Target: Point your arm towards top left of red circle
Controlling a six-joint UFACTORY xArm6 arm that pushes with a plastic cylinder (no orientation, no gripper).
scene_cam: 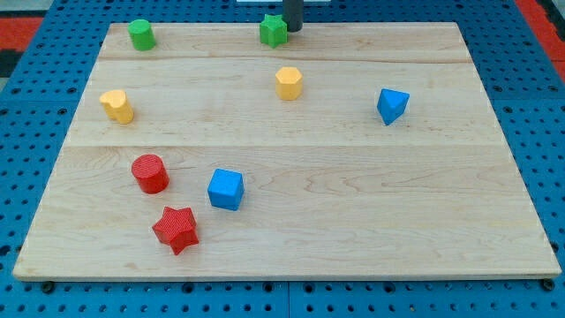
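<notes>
While my tip [292, 29] rests at the far top edge of the wooden board [353, 221], a little right of that edge's middle, it sits just beside the green star block [274, 30], on that block's right and seemingly touching it, though I cannot tell for certain whether there is a sliver of gap. I have no jaws to open or shut: I end in a plain dark rod, and it holds nothing. The red circle [150, 173], a short red cylinder, stands well apart from me in the lower left part of the board, nearer the left edge than the middle. Just below it and slightly to its right, toward the bottom edge, lies the red star [176, 230], near but not touching. To the right of the red circle, also close but apart, is the blue cube [225, 189]. Above the red circle, toward the left edge, stands a yellow block [116, 106] with a rounded shape I cannot make out precisely. In the top left corner is the green cylinder [141, 34]. Below my tip, in the upper middle of the board, sits a yellow hexagonal block [289, 83], and toward the right edge is a blue block [392, 105] of angular, wedge-like form
</notes>
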